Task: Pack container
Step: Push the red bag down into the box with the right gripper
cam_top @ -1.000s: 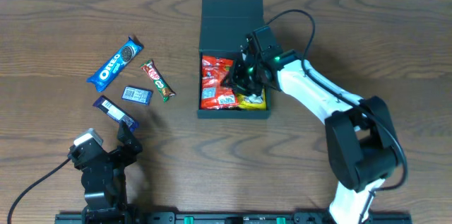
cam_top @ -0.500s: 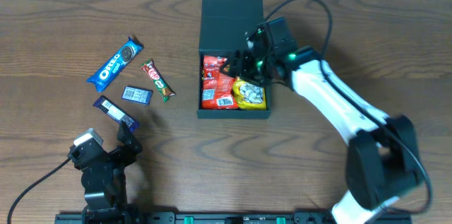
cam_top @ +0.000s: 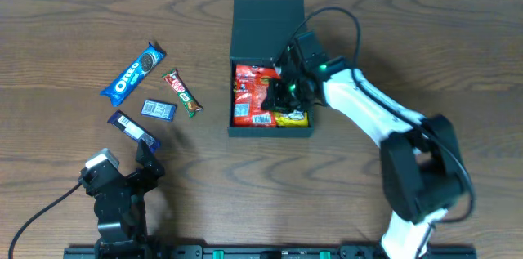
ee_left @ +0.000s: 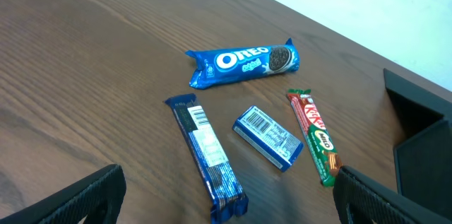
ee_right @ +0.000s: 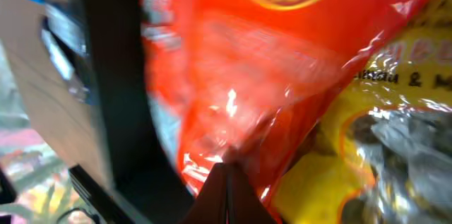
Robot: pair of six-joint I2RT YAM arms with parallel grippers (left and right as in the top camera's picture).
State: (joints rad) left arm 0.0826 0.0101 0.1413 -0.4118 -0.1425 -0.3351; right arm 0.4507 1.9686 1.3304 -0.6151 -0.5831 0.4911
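Two packets already sit in the container point(cam_top: 270, 132), which stands mid-table with its lid point(cam_top: 267, 22) thrown back: a red packet point(cam_top: 248, 100) on the left and a yellow packet point(cam_top: 294, 117) in the near right corner. Half a second ago the right pincer point(cam_top: 283, 91) was drawn up over the box's far right edge, leaving the yellow packet in plain sight. Now it has dipped back inside and covers most of it, tips at the seam between the two wrappers. Its wrist view shows the fingers point(ee_right: 215, 203) together against the red film (whether they nip a fold of it, I cannot tell). That reads as settling the contents to make room, not fetching. Four more snacks point(cam_top: 182, 93), the Oreo point(cam_top: 133, 72) among them, lie on the table point(cam_top: 65, 14) at left, so packing is well short of done. The left pincer point(ee_left: 227, 189) hangs near them, fingers wide apart.
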